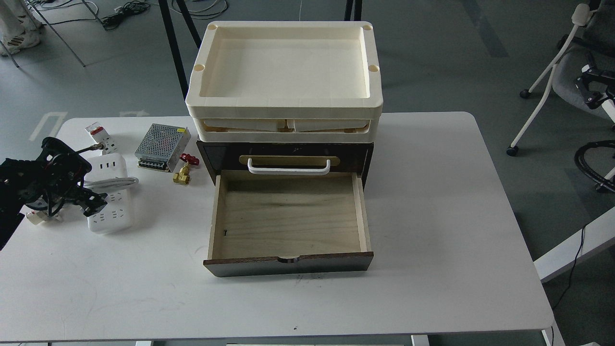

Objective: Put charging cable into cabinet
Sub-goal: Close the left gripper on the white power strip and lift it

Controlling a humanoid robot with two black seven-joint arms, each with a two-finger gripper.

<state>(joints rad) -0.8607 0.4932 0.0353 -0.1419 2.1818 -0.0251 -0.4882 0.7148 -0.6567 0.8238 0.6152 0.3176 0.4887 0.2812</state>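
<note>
The charging cable (111, 202) is a white power strip lying flat on the table's left side, with its thick white cord (117, 181) laid across it. My left gripper (93, 203) is low at the strip's left edge, over or against it. It is dark and small, so I cannot tell its fingers apart. The cabinet (216, 156) is dark brown and stands mid-table. Its lower drawer (288, 218) is pulled out, with a bare plywood floor. A white bar handle (288, 166) sits above it. My right gripper is out of view.
Cream trays (286, 103) are stacked on the cabinet. A small white breaker with a red tab (99, 137) lies behind the strip; a silver perforated box (161, 140) and a brass valve with a red knob (183, 170) lie between strip and cabinet. A small metal part (36, 217) lies under my left arm.
</note>
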